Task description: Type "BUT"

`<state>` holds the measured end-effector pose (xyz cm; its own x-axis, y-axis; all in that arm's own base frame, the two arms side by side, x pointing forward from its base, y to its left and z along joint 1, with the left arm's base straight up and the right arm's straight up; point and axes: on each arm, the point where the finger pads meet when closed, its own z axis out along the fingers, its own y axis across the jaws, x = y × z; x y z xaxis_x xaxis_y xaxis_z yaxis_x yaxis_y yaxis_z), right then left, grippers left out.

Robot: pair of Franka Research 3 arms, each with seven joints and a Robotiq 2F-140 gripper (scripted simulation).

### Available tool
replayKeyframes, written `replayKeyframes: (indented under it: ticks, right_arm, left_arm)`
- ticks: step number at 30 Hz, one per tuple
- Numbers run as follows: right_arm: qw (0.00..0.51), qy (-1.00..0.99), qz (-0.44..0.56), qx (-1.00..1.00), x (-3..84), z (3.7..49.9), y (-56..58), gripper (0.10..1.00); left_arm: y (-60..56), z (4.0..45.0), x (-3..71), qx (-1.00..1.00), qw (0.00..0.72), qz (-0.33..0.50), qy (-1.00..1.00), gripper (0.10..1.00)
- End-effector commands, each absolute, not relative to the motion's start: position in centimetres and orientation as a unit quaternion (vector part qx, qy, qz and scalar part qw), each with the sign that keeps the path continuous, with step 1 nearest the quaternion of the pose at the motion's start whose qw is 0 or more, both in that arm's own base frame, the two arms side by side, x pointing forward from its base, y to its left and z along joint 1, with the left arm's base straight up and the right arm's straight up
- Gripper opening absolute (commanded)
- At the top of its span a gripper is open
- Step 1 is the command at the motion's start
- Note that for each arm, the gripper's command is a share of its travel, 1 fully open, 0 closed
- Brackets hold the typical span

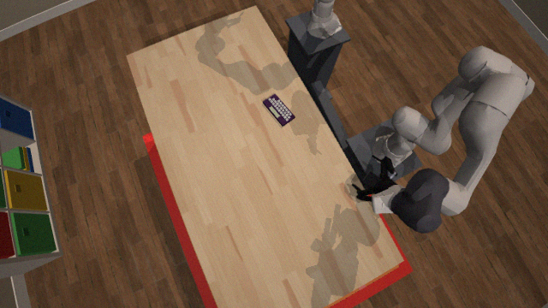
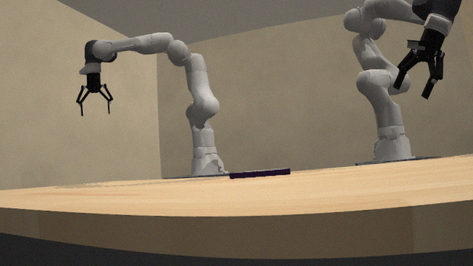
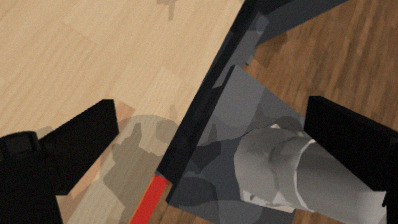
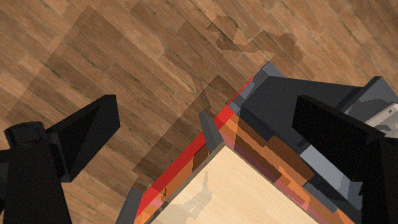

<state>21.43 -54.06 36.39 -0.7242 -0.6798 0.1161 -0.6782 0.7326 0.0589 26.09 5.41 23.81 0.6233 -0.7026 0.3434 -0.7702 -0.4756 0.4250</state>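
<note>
The keyboard (image 1: 276,111) (image 2: 259,174) lies on the table (image 1: 214,128) (image 2: 222,199), towards one o'clock from its middle in the top view. In the exterior view the right gripper (image 2: 95,114) (image 4: 206,111) hangs at ten o'clock, the left gripper (image 1: 366,177) (image 2: 411,93) (image 3: 211,115) at two, both with fingers apart, nothing between. Best bring the right one over high, shut it, then press B gently, clear of neighbouring keys. Count: one keyboard, one table, two grippers
</note>
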Motion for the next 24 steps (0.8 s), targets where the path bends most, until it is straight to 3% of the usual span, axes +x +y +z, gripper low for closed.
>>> replayKeyframes:
  ticks: [1,24]
  right_arm:
    - [0.055,-0.916,-0.013,0.397,19.5,37.0,-54.4,1.0]
    - [0.017,-0.919,-0.009,0.393,7.3,39.8,-55.8,1.0]
  left_arm:
    - [5.4,23.8,26.1,0.857,0.278,0.061,-0.43,1.0]
    - [5.4,23.8,26.1,0.857,0.278,0.061,-0.43,1.0]
